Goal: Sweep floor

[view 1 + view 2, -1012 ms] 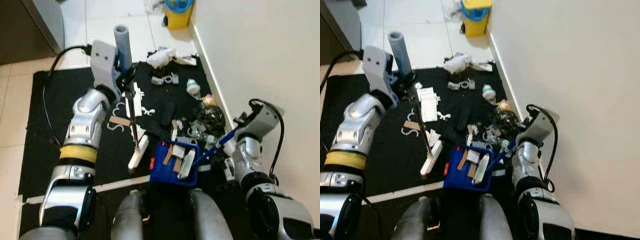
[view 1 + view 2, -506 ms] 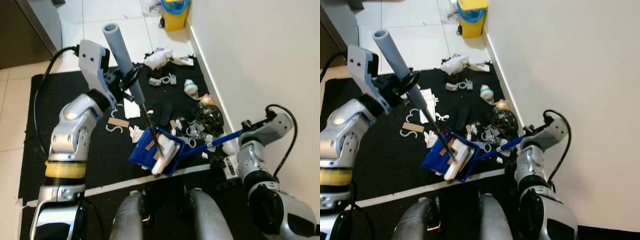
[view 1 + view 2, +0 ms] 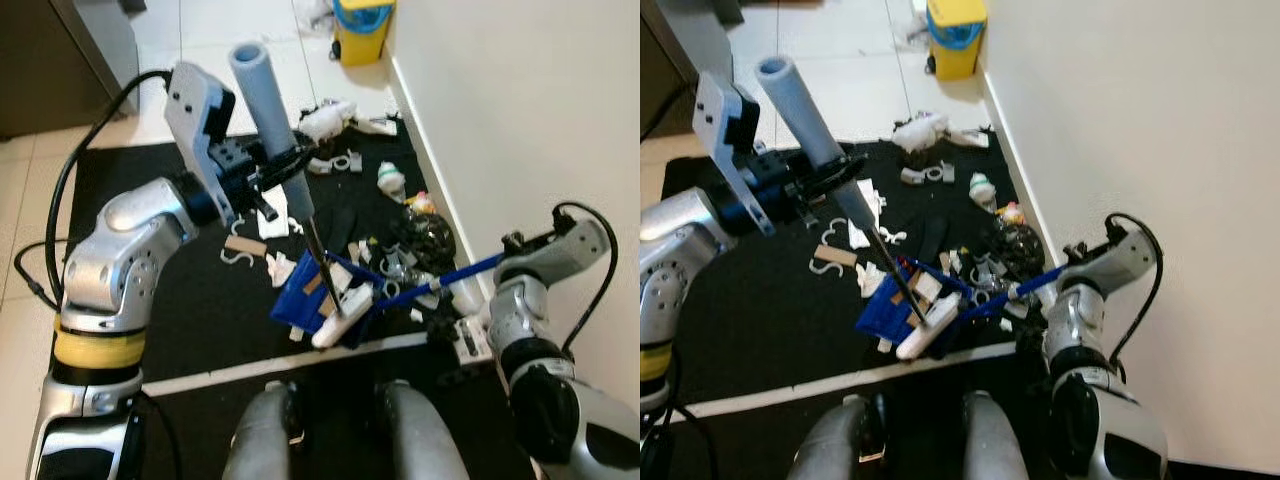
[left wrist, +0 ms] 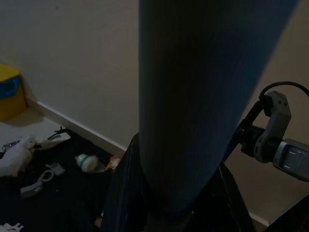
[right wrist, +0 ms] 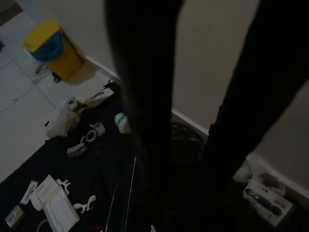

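My left gripper (image 3: 277, 172) is shut on the thick grey handle (image 3: 268, 110) of a broom, held slanting over a black mat (image 3: 150, 290). The thin rod runs down to the white brush head (image 3: 337, 324), which rests against a blue dustpan (image 3: 303, 297). The dustpan is turned askew and tilted a little, with scraps of cardboard and paper in it. Its blue handle (image 3: 462, 274) runs right to my right gripper (image 3: 508, 256), shut on it beside the wall. Litter lies on the mat: crumpled white paper (image 3: 325, 118), white clips (image 3: 340, 162), a small bottle (image 3: 390, 180), a black tangle (image 3: 425, 232).
A yellow bin (image 3: 362, 25) stands on the white tiles by the wall beyond the mat. The cream wall (image 3: 520, 110) runs close along my right. A dark cabinet (image 3: 50, 60) is at far left. White tape (image 3: 250, 368) crosses the mat before my legs.
The left arm has swung the broom right, bringing the brush head from beside the dustpan into it. The dustpan has moved away from my legs and turned askew. The right arm reached outward.
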Robot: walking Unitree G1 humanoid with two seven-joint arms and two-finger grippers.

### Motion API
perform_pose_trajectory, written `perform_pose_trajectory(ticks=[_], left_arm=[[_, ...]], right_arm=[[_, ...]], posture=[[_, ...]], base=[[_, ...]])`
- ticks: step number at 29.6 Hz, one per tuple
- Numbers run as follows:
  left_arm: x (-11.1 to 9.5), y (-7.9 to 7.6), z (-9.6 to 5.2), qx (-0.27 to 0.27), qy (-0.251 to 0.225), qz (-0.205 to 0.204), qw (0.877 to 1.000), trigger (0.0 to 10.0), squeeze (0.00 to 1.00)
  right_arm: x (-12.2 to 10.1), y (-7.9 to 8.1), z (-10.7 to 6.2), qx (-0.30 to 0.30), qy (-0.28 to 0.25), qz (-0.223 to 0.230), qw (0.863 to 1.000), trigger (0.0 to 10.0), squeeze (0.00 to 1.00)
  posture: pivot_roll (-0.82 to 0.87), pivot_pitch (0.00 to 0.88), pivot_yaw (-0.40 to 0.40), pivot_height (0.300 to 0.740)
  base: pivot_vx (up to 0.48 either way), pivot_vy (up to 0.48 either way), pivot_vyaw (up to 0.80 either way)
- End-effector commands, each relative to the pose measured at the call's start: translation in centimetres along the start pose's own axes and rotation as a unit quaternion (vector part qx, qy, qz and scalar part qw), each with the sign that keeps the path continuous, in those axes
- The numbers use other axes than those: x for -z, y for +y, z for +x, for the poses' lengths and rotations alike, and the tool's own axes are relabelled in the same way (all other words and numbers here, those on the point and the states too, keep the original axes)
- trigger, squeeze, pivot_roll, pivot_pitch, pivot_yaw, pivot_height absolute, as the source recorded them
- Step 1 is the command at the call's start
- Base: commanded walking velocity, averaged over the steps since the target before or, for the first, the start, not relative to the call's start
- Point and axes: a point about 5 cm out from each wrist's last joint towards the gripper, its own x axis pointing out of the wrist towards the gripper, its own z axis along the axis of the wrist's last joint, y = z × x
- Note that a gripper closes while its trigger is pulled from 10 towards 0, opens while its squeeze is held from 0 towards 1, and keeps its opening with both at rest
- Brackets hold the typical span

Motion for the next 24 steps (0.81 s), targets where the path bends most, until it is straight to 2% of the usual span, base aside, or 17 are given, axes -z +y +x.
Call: perform_pose_trajectory(ticks=[1,2,3,5,7,9,10,12,14,15,16,17,19,21,22,23,24], left_arm=[[0.1,1.9,-1.4,-0.056,0.071,0.084,0.992,10.0,0.00],[0.1,1.9,-1.4,-0.056,0.071,0.084,0.992,10.0,0.00],[0.1,3.9,-2.6,-0.121,0.103,0.133,0.978,10.0,0.00],[-0.6,5.0,-3.1,-0.176,0.089,0.157,0.968,10.0,0.00],[-1.5,6.1,-3.6,-0.235,0.056,0.155,0.958,10.0,0.00],[-2.1,6.8,-4.0,-0.268,0.032,0.132,0.954,10.0,0.00],[-2.2,6.9,-4.1,-0.272,0.029,0.127,0.953,10.0,0.00],[-1.7,6.7,-4.3,-0.235,0.080,0.144,0.958,10.0,0.00],[-0.9,6.4,-4.6,-0.214,0.125,0.164,0.955,10.0,0.00],[-0.9,6.4,-4.6,-0.214,0.125,0.164,0.955,10.0,0.00],[0.1,6.4,-4.9,-0.227,0.151,0.181,0.945,10.0,0.00],[0.1,6.4,-4.9,-0.227,0.151,0.181,0.945,10.0,0.00],[1.3,6.5,-5.0,-0.238,0.173,0.194,0.936,10.0,0.00],[3.4,6.5,-5.4,-0.255,0.206,0.204,0.923,10.0,0.00],[4.6,6.5,-5.7,-0.264,0.218,0.195,0.919,10.0,0.00],[6.8,6.3,-6.5,-0.278,0.250,0.195,0.907,10.0,0.00],[6.8,6.3,-6.5,-0.278,0.250,0.195,0.907,10.0,0.00]], right_arm=[[-0.7,-0.2,0.2,0.004,-0.021,0.003,1.000,10.0,0.00],[-0.7,-0.2,0.2,0.004,-0.021,0.003,1.000,10.0,0.00],[-0.7,-0.2,0.2,0.003,-0.021,-0.001,1.000,10.0,0.00],[-0.7,-0.3,0.1,0.002,-0.021,-0.003,1.000,10.0,0.00],[-0.6,-0.3,0.1,0.002,-0.020,-0.005,1.000,10.0,0.00],[-0.6,-0.4,0.1,0.001,-0.019,-0.006,1.000,10.0,0.00],[-0.6,-0.4,0.1,0.001,-0.020,-0.006,1.000,10.0,0.00],[-0.6,-0.3,0.1,0.000,-0.020,-0.009,1.000,10.0,0.00],[-0.5,-0.3,0.1,-0.001,-0.020,-0.011,1.000,10.0,0.00],[-0.5,-0.3,0.1,-0.001,-0.020,-0.011,1.000,10.0,0.00],[-0.5,-0.3,0.0,-0.001,-0.020,-0.013,1.000,10.0,0.00],[-0.5,-0.3,0.0,-0.001,-0.020,-0.013,1.000,10.0,0.00],[-0.4,-0.3,0.0,-0.001,-0.019,-0.013,1.000,10.0,0.00],[-0.4,-0.3,0.0,-0.001,-0.020,-0.013,1.000,10.0,0.00],[-0.4,-0.3,0.0,-0.001,-0.020,-0.012,1.000,10.0,0.00],[-0.4,-0.4,0.0,0.000,-0.022,-0.010,1.000,10.0,0.00],[-0.4,-0.4,0.0,0.000,-0.022,-0.010,1.000,10.0,0.00]], posture=[[0.04,0.179,-0.039,0.740],[0.04,0.179,-0.039,0.740],[0.04,0.177,-0.041,0.740],[0.04,0.176,-0.042,0.740],[0.04,0.176,-0.045,0.740],[0.04,0.175,-0.045,0.740],[0.04,0.175,-0.045,0.740],[0.04,0.179,-0.046,0.740],[0.04,0.181,-0.045,0.740],[0.04,0.181,-0.045,0.740],[0.05,0.181,-0.046,0.740],[0.05,0.181,-0.046,0.740],[0.05,0.180,-0.045,0.740],[0.04,0.176,-0.042,0.740],[0.04,0.176,-0.042,0.740],[0.04,0.175,-0.040,0.740],[0.04,0.175,-0.040,0.740]], base=[[0.000,0.000,0.00],[0.000,0.000,0.00],[0.000,0.000,0.00],[0.000,0.000,0.00],[0.000,0.000,0.00],[0.000,0.000,0.00],[0.000,0.000,0.00],[0.000,0.000,0.00],[0.000,0.000,0.00],[0.000,0.000,0.00],[0.000,0.000,0.00],[0.000,0.000,0.00],[0.000,0.000,0.00],[0.000,0.000,0.00],[0.000,0.000,0.00],[0.000,0.000,0.00],[0.000,0.000,0.00]])
